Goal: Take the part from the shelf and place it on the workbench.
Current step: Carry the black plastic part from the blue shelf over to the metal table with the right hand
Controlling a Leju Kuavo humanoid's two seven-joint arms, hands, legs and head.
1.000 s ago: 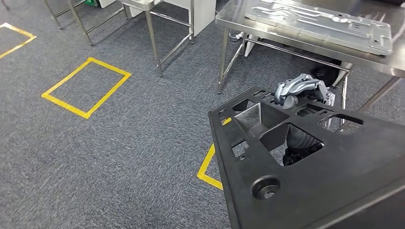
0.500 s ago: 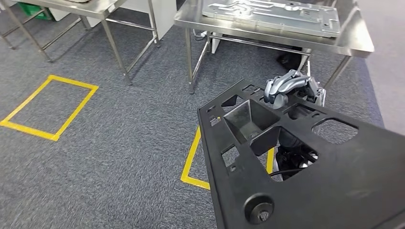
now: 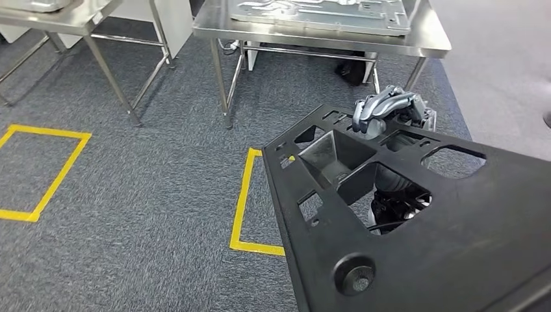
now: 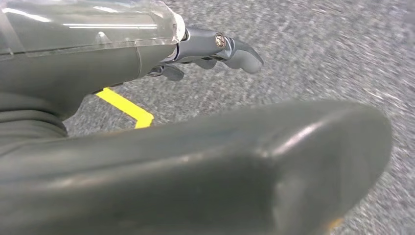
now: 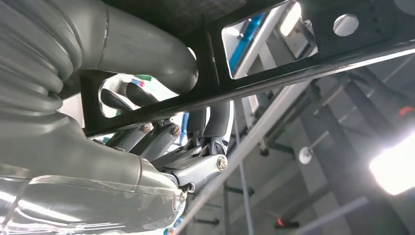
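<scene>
Part (image 3: 455, 240) held flat, far edge gripped by right robot hand (image 3: 388, 110)

Grey carpet (image 3: 149, 195), yellow tape squares (image 3: 242, 201), steel tables (image 3: 97, 19).

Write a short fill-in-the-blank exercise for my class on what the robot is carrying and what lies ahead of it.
1. The right hand grips the far edge of a large ____ part with cut-outs.
2. The floor markings are made of ____ tape.
3. A grey metal panel lies on top of the steel ____ ahead.
4. The floor is covered in grey ____.

Missing words: black; yellow; workbench; carpet
</scene>
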